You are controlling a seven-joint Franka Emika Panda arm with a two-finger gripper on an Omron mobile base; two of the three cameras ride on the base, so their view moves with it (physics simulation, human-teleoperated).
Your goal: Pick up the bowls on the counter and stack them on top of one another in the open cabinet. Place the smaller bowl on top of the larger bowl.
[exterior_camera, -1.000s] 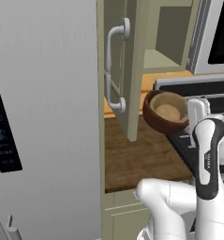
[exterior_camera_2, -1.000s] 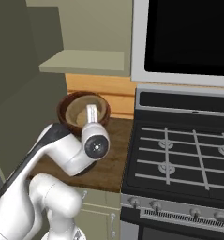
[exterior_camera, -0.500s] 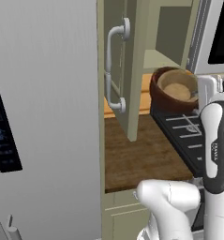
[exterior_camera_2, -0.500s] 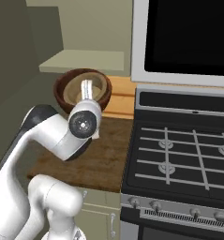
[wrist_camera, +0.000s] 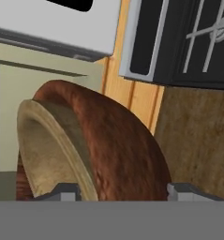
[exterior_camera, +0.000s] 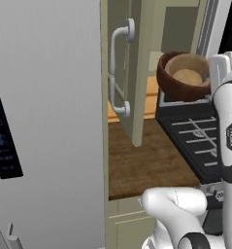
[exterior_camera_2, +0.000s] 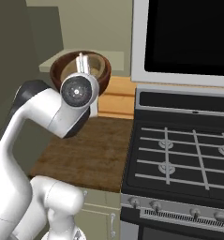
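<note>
Hand [wrist_camera: 118,191] clamped on the rim of the larger bowl [exterior_camera: 181,78], one finger inside, one outside. Held aloft at upper right of the left base view, above the brown surface [exterior_camera: 146,160], just beside the open cabinet [exterior_camera: 139,73] door and stove [exterior_camera_2: 179,154].

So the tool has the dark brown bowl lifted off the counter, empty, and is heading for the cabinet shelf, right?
Not empty. The left base view shows the tan bowl sitting inside the dark brown bowl. The rest holds: the tool grips the brown bowl's rim, up off the counter, near the cabinet shelf.
</note>
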